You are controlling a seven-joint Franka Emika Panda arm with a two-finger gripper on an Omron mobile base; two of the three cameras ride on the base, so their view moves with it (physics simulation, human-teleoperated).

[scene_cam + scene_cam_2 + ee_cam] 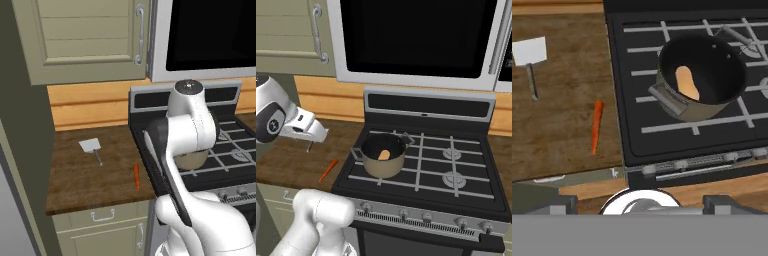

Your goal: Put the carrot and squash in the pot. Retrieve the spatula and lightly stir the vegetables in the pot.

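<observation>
The tan-bronze pot (702, 75) stands on the stove's front left burner with the stubby tan squash (687, 82) lying inside it. On the wooden counter to the stove's left, the thin orange carrot (597, 126) lies near the front edge. The spatula (529, 51) rests farther back with its pale blade away from me. My gripper (642, 206) hovers high over the counter's front edge, open and empty, its fingertips wide apart. From the right base, the pot (383, 155), squash (384, 155) and carrot (329, 170) show, with my gripper (308, 144) above the counter. My arm partly hides the pot (192, 159); the carrot (136, 176) and spatula (90, 146) are unobstructed.
The black gas stove (456, 150) has raised grates and a row of knobs along its front. A microwave (416, 40) hangs above it, with wall cabinets (85, 35) to the left. The wooden counter (75, 180) ends at a tall dark panel on its left.
</observation>
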